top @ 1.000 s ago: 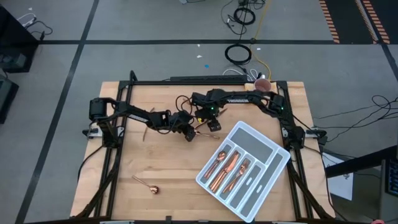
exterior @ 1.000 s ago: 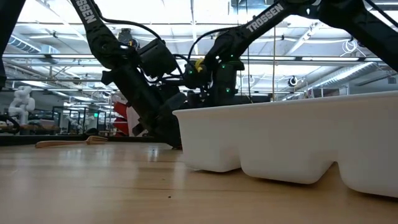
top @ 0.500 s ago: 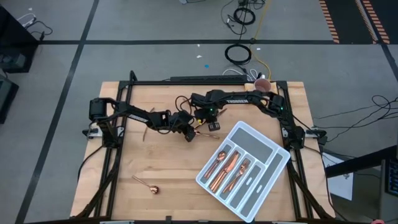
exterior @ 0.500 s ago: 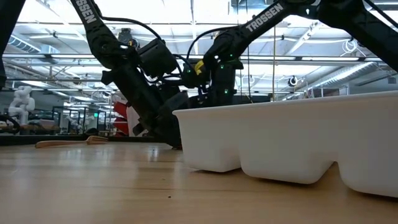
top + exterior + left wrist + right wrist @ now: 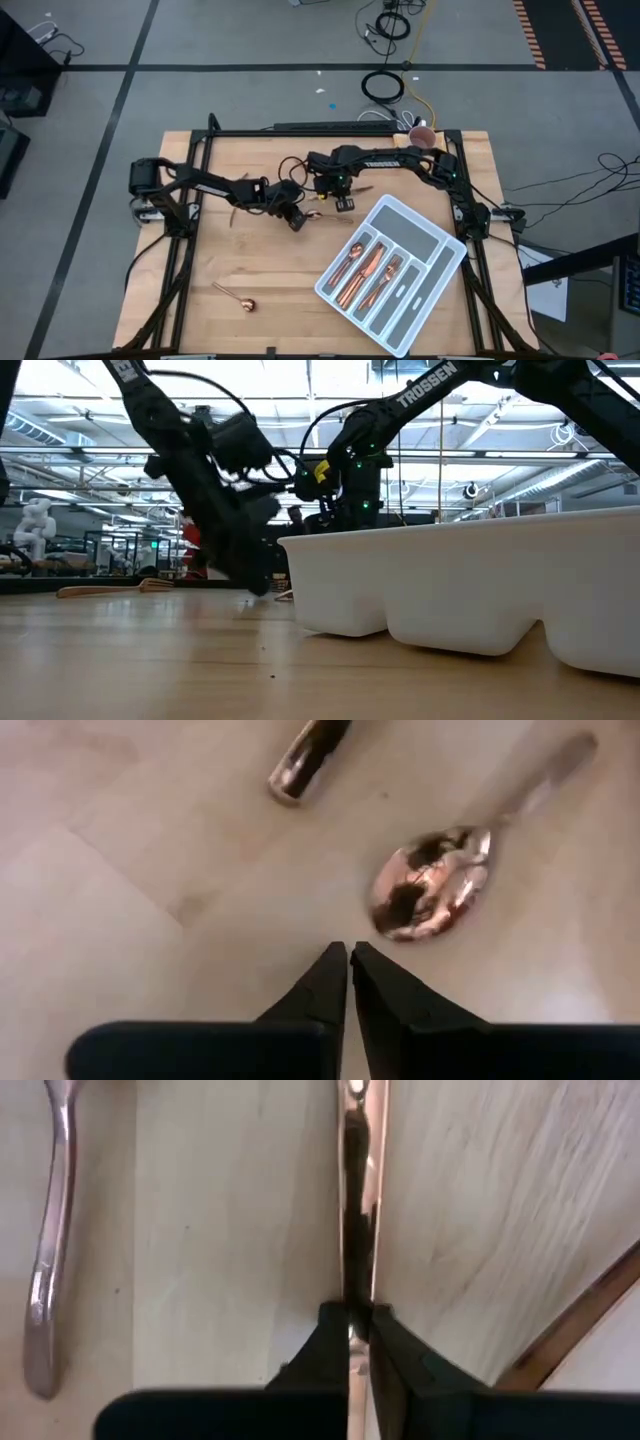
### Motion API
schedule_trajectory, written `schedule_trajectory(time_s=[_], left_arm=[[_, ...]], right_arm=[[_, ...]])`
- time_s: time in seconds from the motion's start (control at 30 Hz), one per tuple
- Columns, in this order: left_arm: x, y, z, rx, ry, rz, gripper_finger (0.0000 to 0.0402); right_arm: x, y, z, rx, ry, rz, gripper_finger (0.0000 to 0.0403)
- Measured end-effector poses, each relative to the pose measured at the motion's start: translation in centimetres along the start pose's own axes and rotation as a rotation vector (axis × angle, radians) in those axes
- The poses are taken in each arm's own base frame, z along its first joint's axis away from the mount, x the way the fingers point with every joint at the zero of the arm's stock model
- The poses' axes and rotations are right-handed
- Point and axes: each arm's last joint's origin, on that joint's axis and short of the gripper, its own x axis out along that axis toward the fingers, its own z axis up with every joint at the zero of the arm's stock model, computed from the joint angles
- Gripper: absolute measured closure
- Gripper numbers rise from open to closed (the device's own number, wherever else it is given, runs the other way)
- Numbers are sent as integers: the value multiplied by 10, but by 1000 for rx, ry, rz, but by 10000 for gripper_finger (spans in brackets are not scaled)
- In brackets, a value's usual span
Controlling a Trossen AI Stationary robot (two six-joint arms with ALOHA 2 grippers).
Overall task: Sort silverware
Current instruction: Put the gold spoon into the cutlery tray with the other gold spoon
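Copper-toned slim utensil handle (image 5: pixel 358 1200) sits pinched in right gripper (image 5: pixel 358 1325), frame centre in high view. Lift straight, keep level. Left gripper (image 5: pixel 347 975), nearly closed, holds nothing beside shiny copper spoon (image 5: pixel 430 892).

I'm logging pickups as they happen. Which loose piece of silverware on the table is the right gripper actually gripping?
The slim copper piece running straight out between the right gripper fingers. The second piece lies off to one side, untouched.
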Motion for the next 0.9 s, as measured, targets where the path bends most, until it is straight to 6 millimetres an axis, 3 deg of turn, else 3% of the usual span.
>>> schedule_trajectory(time_s=[0.2,0.37,0.5,0.67,0.8,0.9], left_arm=[[-21,1,1,27,10,58,371],[-24,4,-3,31,48,99,370],[-24,4,-2,31,34,108,370],[-24,4,-2,33,29,110,370],[-24,4,-2,47,31,112,370],[-25,5,-2,51,39,120,370]], right_arm=[[-15,3,-3,41,-16,17,400],[-33,4,-2,42,-63,3,400],[-32,6,-2,-6,-61,16,392],[-25,12,4,-96,-76,34,313],[-17,12,11,-69,-105,12,236],[-6,10,14,-41,-106,8,203]])
